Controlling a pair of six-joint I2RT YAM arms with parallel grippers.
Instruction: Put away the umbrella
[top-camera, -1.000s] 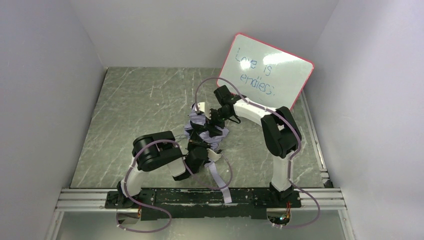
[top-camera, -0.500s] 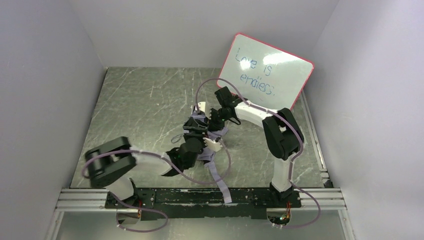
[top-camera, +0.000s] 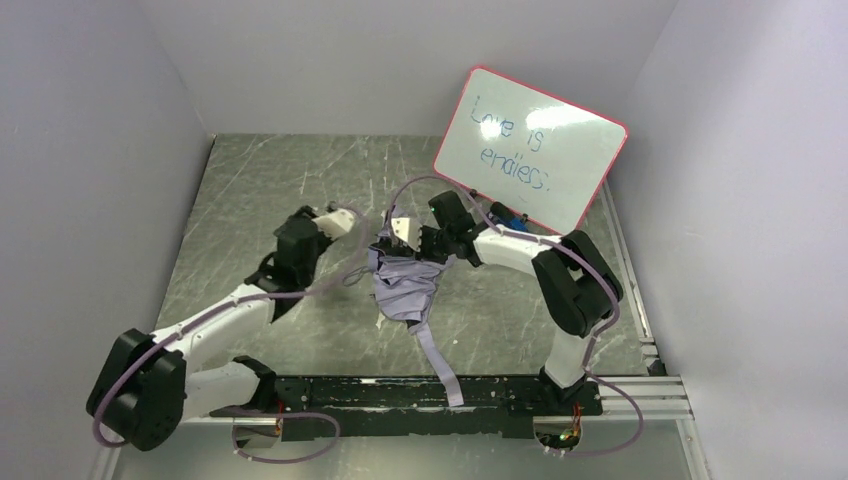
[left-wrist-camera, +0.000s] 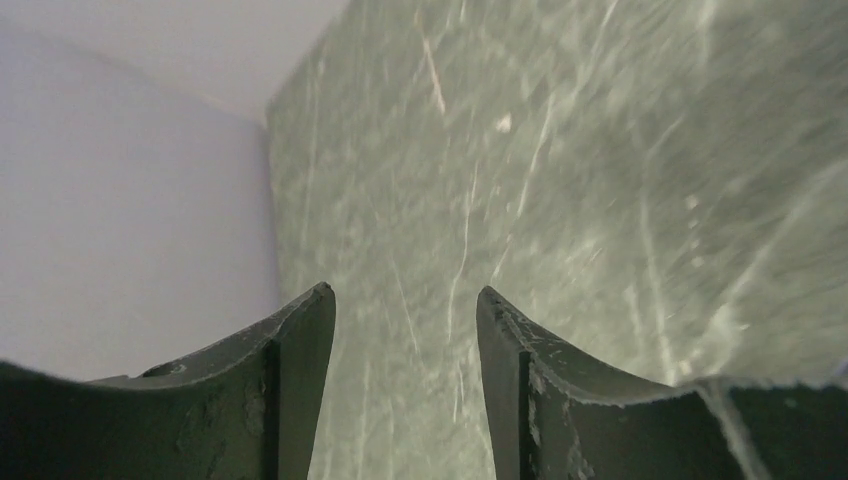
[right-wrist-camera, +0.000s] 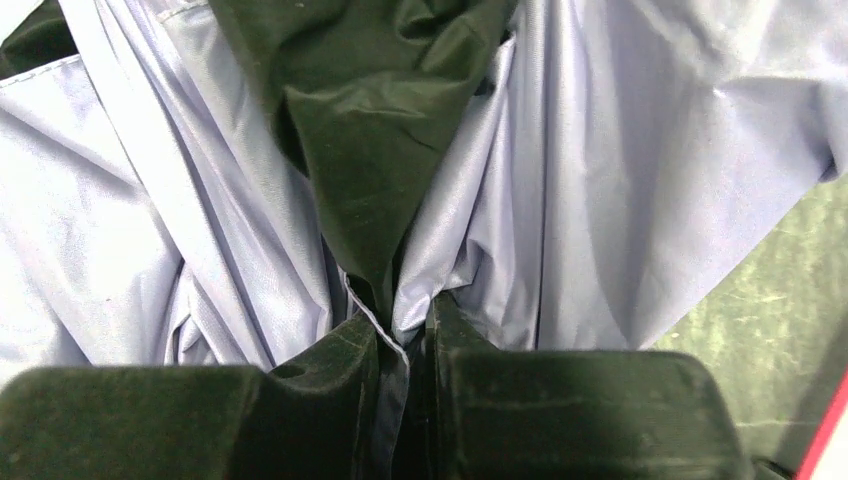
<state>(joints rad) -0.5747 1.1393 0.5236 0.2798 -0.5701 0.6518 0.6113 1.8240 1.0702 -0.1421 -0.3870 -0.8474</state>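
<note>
Umbrella (top-camera: 405, 285): one, crumpled lavender heap on table (top-camera: 260, 180), directly under right gripper (right-wrist-camera: 405, 320) and spreading nearward from it.
Right gripper: one, jaws pinched on fold of umbrella fabric.
Left gripper (left-wrist-camera: 400, 300): one, jaws apart, empty, umbrella lying to its right, apart.
Whiteboard (top-camera: 530, 150): one, behind right gripper.

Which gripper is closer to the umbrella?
The right one. The right gripper is pinching the umbrella by its fabric at the far end. The left gripper hangs open over the table, off to the umbrella's left, not touching it.
</note>
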